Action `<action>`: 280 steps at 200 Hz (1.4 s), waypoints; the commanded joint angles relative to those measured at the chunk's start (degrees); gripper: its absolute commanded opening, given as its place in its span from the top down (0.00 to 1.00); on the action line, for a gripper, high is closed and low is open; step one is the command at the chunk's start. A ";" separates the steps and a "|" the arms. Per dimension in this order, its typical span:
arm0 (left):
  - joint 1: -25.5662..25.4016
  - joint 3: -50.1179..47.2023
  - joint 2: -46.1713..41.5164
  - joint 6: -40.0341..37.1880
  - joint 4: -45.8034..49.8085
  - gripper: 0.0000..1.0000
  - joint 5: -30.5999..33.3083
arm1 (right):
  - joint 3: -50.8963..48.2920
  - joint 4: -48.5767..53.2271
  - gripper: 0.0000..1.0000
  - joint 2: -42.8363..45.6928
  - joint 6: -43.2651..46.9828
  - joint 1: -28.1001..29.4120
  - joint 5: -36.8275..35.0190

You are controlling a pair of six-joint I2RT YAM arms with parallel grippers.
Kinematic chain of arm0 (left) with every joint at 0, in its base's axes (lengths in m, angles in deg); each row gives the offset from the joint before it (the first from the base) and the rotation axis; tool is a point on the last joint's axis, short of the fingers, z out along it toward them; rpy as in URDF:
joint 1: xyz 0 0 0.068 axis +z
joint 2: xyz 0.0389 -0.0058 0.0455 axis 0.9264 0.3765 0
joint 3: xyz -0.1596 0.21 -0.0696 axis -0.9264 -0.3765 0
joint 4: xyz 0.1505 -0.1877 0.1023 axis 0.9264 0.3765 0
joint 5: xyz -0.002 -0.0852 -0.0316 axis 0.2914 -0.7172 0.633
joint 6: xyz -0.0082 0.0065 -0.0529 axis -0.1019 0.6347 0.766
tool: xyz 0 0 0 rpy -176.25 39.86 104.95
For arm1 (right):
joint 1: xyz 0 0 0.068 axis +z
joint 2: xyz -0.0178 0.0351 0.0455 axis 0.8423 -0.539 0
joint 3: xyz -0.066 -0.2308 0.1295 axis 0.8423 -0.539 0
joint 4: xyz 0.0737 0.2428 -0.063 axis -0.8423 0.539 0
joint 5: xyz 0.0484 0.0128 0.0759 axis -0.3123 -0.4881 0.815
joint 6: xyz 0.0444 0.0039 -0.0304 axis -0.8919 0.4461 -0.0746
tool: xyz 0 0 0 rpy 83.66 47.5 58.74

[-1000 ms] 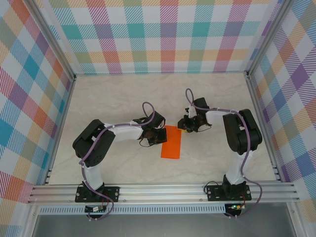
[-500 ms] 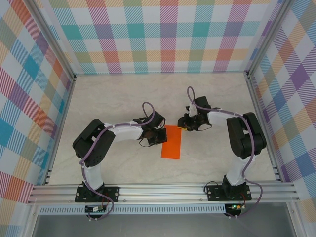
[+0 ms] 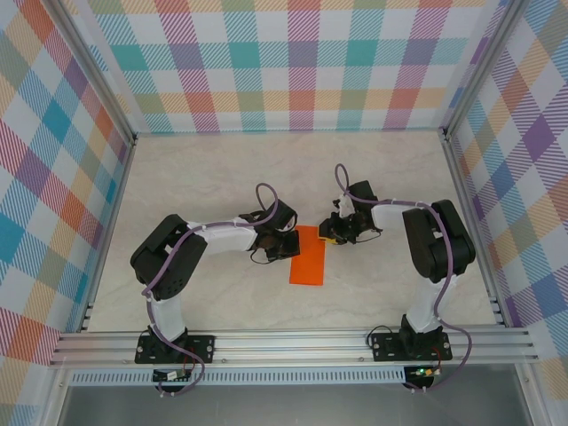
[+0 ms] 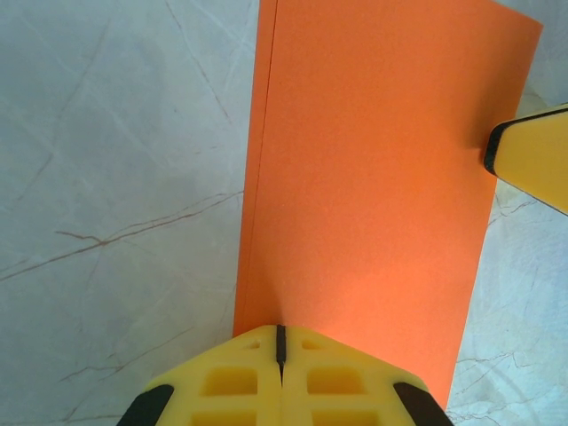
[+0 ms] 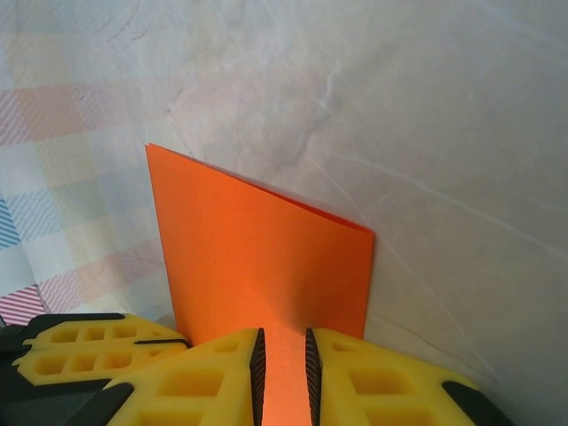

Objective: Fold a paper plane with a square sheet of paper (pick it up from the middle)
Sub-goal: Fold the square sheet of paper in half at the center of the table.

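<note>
Overhead, the left arm (image 3: 222, 235) rises from its base to a raised elbow, then reaches across the pale marbled table top (image 3: 213, 177) toward the centre, with its wrist low. The left gripper (image 3: 286, 246) is fully closed, its yellow fingertips (image 4: 240, 355) pressed together with only a thin seam between them. Directly ahead of those tips lies the thin bright orange sheet of paper (image 3: 309, 256), folded double into a long rectangle and flat on the table. From the left wrist, the left gripper (image 4: 280, 335) overlaps the near edge of the sheet (image 4: 373, 177). The two layers of the sheet show as a slightly offset pair of edges along its left side.

The right arm (image 3: 430, 240) rises from its base, bends at a high elbow and folds back inward, ending low at the top corner of the sheet. The right gripper (image 3: 329, 232) stands narrowly parted. From the right wrist, a slim gap separates its yellow fingers (image 5: 337, 351). Orange paper (image 5: 257, 248) shows through that gap and spreads away ahead of the right gripper (image 5: 282, 342) to two sharp corners. Whether these tips press on the sheet cannot be told. From the left wrist, one yellow finger of the right gripper (image 4: 532, 155) meets the sheet's right edge, ahead and to the right of the closed left tips, just short of the far right corner.
</note>
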 commanded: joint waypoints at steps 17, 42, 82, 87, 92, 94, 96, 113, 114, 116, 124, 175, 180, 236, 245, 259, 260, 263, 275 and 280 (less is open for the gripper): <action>-0.61 -0.98 0.90 -0.73 5.50 1.00 2.03 | -2.21 3.59 0.77 6.47 1.46 1.88 2.87; -0.58 -0.94 0.81 -0.72 5.49 1.00 2.02 | -4.12 3.55 0.76 7.72 1.39 3.91 2.19; -0.61 -0.74 0.85 -0.72 5.37 1.00 2.02 | -8.24 2.41 0.77 5.92 1.02 4.52 -2.06; -0.62 -0.71 0.92 -0.70 5.37 1.00 2.07 | -8.42 2.44 0.77 5.75 1.05 4.53 -2.31; -0.64 -0.70 1.06 -0.67 5.23 1.00 1.93 | -8.61 2.66 0.77 5.57 1.22 4.53 -2.63; -0.63 -0.70 1.07 -0.73 5.23 1.00 1.92 | -8.70 2.70 0.77 5.66 1.22 4.53 -2.88; -0.65 -0.70 1.14 -0.75 5.19 1.00 1.87 | -8.74 2.80 0.77 5.68 1.28 4.53 -2.99; -0.65 -0.78 1.32 -0.53 4.85 1.00 1.74 | -9.15 3.58 0.77 6.98 1.77 4.53 -3.33; -0.66 -0.83 1.33 -0.47 4.87 1.00 1.74 | -9.13 3.62 0.77 7.12 1.81 4.53 -3.31; -0.66 -0.87 1.32 -0.44 4.88 1.00 1.78 | -9.15 3.73 0.77 7.32 1.89 4.57 -3.22; -0.59 -0.96 1.32 -0.32 4.67 1.00 1.72 | -9.24 4.01 0.77 8.44 1.90 4.62 -2.59; -0.64 -1.21 0.90 -0.40 4.71 1.00 1.92 | -12.48 1.42 0.75 16.21 -1.17 6.51 3.91; -0.65 -1.19 0.81 -0.35 4.71 1.00 2.00 | -13.02 1.09 0.75 16.39 -1.29 6.98 4.05; -0.62 -1.36 0.45 -0.47 4.95 1.00 2.10 | -18.47 -1.76 0.76 11.89 -1.53 9.09 -0.68; -0.65 -1.46 0.38 -0.48 4.98 1.00 2.18 | -18.85 -1.58 0.76 11.20 -1.22 9.14 -0.62; -0.66 -1.71 0.24 -0.55 5.06 1.00 2.14 | -19.14 -0.97 0.76 11.82 -0.88 9.19 -0.69; -0.66 -1.73 0.22 -0.52 5.06 1.00 2.11 | -19.18 -0.90 0.76 11.92 -0.87 9.19 -0.71; -0.65 -1.75 0.27 -0.49 5.06 1.00 2.16 | -19.05 -0.62 0.76 12.31 -0.79 9.19 -0.73; -0.62 -1.80 0.19 -0.34 4.79 1.00 2.09 | -18.57 1.06 0.76 14.07 -0.11 9.19 -0.44; -0.57 -1.83 0.22 -0.23 4.75 1.00 2.09 | -18.27 1.79 0.76 14.91 0.20 9.19 -0.16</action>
